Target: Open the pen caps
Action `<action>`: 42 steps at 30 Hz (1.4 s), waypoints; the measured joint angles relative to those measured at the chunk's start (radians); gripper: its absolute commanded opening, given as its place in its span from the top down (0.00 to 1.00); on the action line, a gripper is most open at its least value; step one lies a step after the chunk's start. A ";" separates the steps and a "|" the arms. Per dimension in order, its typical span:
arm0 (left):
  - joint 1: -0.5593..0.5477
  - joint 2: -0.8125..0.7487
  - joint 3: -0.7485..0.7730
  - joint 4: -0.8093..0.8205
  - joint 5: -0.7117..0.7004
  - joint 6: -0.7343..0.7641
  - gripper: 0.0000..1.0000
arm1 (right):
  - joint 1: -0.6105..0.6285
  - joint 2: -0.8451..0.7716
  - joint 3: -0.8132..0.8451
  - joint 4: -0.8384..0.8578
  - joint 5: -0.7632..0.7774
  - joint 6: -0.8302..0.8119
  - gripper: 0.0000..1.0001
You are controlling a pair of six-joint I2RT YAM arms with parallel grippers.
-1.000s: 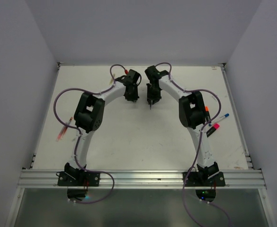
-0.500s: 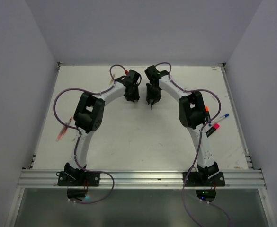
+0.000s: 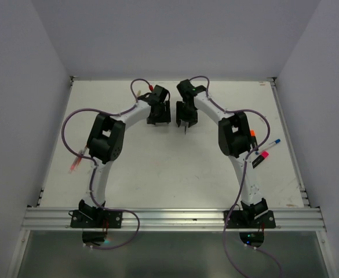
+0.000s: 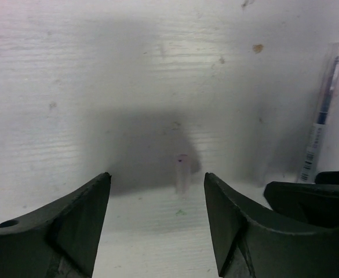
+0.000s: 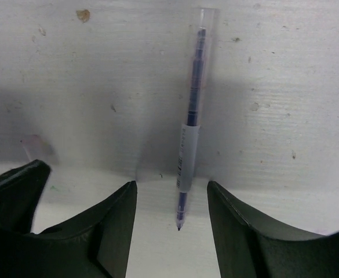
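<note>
Pen caps are the business here, and from where I stand one looks to be off already. A small pale pink plastic cap [image 4: 182,174] sits on the white wooden table [image 3: 157,168] at the far middle, seemingly on end, though I can't be sure. It is apart from its pen and sits in the gap between the spread fingers of the left gripper [image 4: 156,179], touching neither.

Just beside it lies a thin clear-barrelled pen with dark blue ink [image 5: 190,124]. Its writing tip is bare and points back between the fingers of the right gripper [image 5: 170,184]. That gripper is also spread wide with nothing in it, and the pen rests flat on the table without touching either finger. The two grippers hang close together over this spot.

I'd judge that pen finished and the rest yet to do. Over by the right edge, well apart from the grippers and partly behind the right arm, there is a black highlighter with a stubby pink cap [image 3: 264,154]. A thin white pen with a small blue cap [image 3: 277,140] lies by it, and a bit of orange [image 3: 254,133] is probably another highlighter cap. All three look to be on their pens.

Near the left edge lie a couple of reddish pens [image 3: 76,162], too small in the overhead view to tell whether they are capped.
</note>
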State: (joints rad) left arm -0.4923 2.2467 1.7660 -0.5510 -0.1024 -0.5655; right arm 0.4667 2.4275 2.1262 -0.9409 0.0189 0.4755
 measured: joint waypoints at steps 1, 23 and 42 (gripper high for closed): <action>0.006 -0.008 -0.010 -0.008 -0.007 0.004 0.28 | 0.000 -0.002 0.000 -0.003 0.003 -0.001 0.42; 0.266 0.093 0.249 0.208 0.263 0.370 0.44 | -0.022 -0.405 -0.219 -0.100 -0.103 -0.043 0.43; 0.258 0.113 0.080 0.274 0.205 0.488 0.63 | -0.022 -0.404 -0.232 -0.117 -0.121 -0.069 0.43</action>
State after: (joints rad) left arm -0.2340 2.3600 1.8462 -0.2768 0.1028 -0.0776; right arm 0.4450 2.0239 1.8946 -1.0584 -0.1017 0.4068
